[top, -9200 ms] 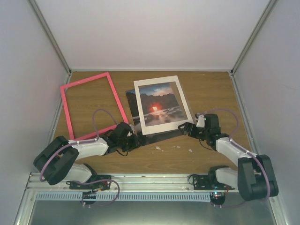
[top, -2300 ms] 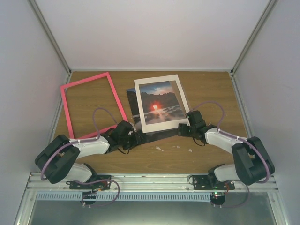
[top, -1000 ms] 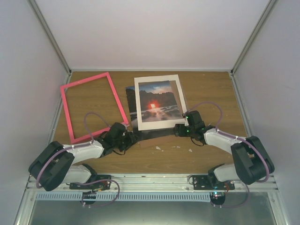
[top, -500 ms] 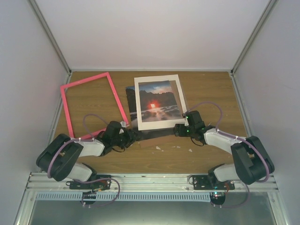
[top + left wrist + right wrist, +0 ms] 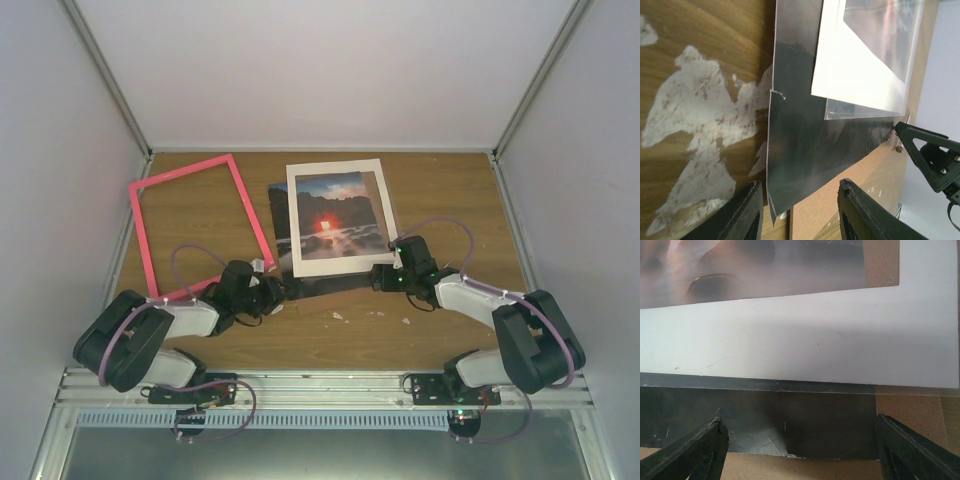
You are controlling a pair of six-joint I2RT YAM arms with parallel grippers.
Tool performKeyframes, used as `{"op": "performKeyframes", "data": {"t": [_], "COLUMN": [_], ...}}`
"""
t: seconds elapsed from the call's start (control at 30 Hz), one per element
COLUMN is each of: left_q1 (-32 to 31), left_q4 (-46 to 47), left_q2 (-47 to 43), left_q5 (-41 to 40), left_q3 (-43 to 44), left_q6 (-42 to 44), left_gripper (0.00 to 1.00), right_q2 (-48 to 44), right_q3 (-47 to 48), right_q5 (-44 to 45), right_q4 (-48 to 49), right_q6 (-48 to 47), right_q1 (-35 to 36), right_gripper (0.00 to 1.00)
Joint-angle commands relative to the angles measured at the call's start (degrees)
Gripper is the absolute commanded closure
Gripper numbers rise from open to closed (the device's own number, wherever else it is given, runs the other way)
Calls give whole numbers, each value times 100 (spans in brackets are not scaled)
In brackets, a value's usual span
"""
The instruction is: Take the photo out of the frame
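Pink frame [image 5: 182,171] lies flat on the left of the wooden table [image 5: 440,200], with bare wood showing through its opening; it is apart from the photo [image 5: 330,215], which lies to its right near the middle of the table. A white mat [image 5: 345,261] rests on top of the photo, so the red sun and dark rocks show through its window; the photo's left and near edges stick out past the mat as a dark glossy strip. A brown board [image 5: 870,175] shows under the photo's near edge.

Left gripper [image 5: 275,292] sits low at the photo's near left corner; from the left wrist its fingers [image 5: 747,215] stand apart with that corner [image 5: 805,145] between them, and neither one visibly presses on it. Pale scuffs [image 5: 695,110] mark the wood beside the corner.

Right gripper [image 5: 378,278] is at the near edge toward the right; from its wrist the fingers [image 5: 700,445] are spread wide, either side of the dark strip [image 5: 790,420], with the mat [image 5: 815,345] beyond and the board [image 5: 910,415] to the right.
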Motion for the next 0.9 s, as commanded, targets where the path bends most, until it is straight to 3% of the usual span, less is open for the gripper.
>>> {"op": "performKeyframes", "data": {"t": [0.0, 0.27, 0.53, 0.87], "left_q1": [50, 54, 54, 103], "left_q4": [-104, 680, 494, 755], "left_q2": [268, 586, 249, 642], "left_q5": [-177, 151, 43, 134], "left_q3": [94, 35, 288, 486], "left_q6": [141, 223, 559, 480], "left_gripper": [56, 61, 64, 67], "right_q2": [58, 49, 106, 111], "right_q3": [-154, -167, -185, -185], "right_q5": [-159, -132, -132, -143], "right_q4": [-151, -152, -121, -117], "right_q6": [0, -7, -15, -15], "right_q1": [84, 84, 86, 84], "right_gripper": [19, 19, 19, 19]}}
